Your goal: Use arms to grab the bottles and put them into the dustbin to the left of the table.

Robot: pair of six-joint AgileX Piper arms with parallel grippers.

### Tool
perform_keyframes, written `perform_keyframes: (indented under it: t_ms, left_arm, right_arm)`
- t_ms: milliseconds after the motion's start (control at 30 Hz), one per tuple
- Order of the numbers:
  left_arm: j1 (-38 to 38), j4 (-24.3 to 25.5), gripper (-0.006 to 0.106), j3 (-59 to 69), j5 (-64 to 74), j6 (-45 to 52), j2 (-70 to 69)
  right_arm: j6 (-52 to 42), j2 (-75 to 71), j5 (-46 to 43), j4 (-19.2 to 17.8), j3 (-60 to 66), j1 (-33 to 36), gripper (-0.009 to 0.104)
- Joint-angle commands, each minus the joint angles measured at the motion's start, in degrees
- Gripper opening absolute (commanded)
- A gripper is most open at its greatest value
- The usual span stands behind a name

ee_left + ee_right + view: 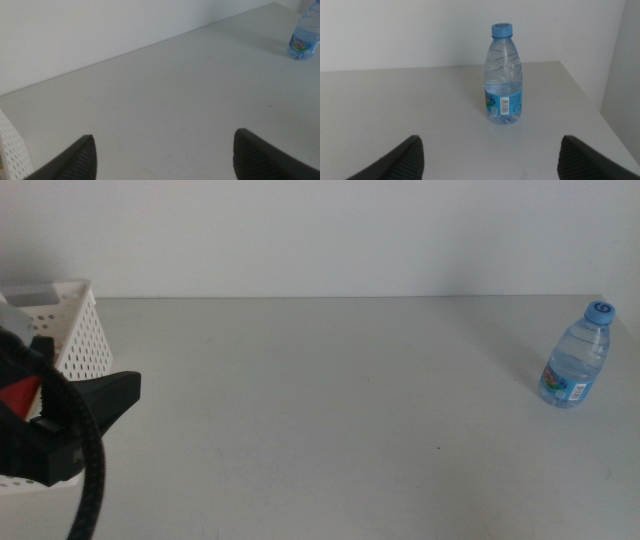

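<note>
A small clear water bottle [578, 360] with a blue cap stands upright near the table's far right edge. It also shows in the right wrist view [504, 75], ahead of my right gripper [492, 162], whose jaws are open and wide apart with nothing between them. That gripper is outside the middle view. My left gripper [122, 392] hovers at the left, beside the white dustbin [75, 325]. It is open and empty in its wrist view [165, 160]. There the bottle [304, 37] is far off across the table.
The grey table [330, 400] spreads bare between dustbin and bottle, with a white wall behind it. A corner of the dustbin [10, 150] shows beside the left jaw. A red patch [20, 392] shows behind the left arm; I cannot tell what it is.
</note>
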Motion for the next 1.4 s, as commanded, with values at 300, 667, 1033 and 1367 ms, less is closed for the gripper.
perform_keyframes:
  t_ms: [300,667,1033,1367]
  left_arm:
    - [-0.4,0.1,0.094,-1.5,-4.5,-0.9,0.3]
    - [-0.4,0.1,0.094,-1.5,-4.5,-0.9,0.3]
    - [-0.4,0.1,0.094,-1.5,-4.5,-0.9,0.3]
    - [-0.4,0.1,0.094,-1.5,-4.5,-0.9,0.3]
  right_arm:
    - [-0.2,13.9,-22.2,-2.4,-0.5,-0.3,0.092]
    - [0.1,45.2,-50.4,-2.6,-0.6,-0.3,0.092]
    - [-0.8,63.7,-64.9,-2.4,-0.6,-0.3,0.092]
    - [-3.7,77.6,-83.4,-0.6,-0.8,-0.3,0.092]
